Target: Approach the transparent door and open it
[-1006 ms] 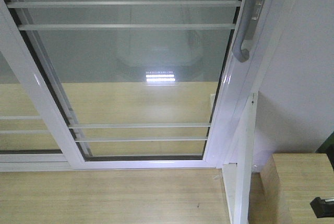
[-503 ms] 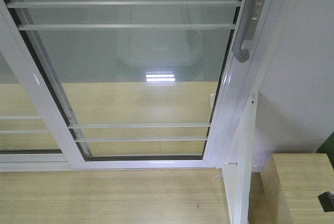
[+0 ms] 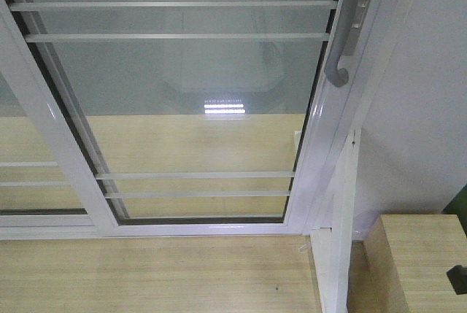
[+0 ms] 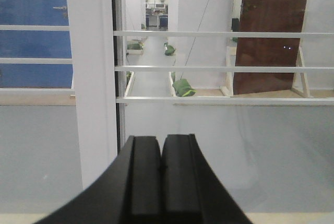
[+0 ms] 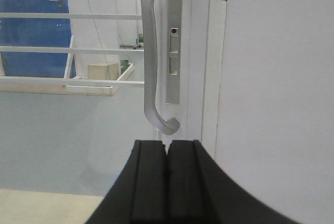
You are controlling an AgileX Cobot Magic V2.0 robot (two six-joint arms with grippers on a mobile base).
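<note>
glass: one transparent door (image 3: 197, 94), one silver handle (image 5: 147, 62) | left gripper (image 4: 160, 139) jaws together | right gripper (image 5: 167, 143) jaws together

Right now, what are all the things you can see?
Sliding glass door, white metal frame, thin white bars: one, clear, straight ahead.
Curved silver-grey metal handle: one, on the door's right stile.
White-framed glass panel without handle: one, left of the door.
Light wooden floor: one, tan, below the door.
Pale wooden box: one, bottom right.
Blue door: one, beyond the glass, left.
Brown door: one, beyond the glass, right.
Left hand: one, black, shut, facing the glass.
Right hand: one, black, shut, facing the handle.
</note>
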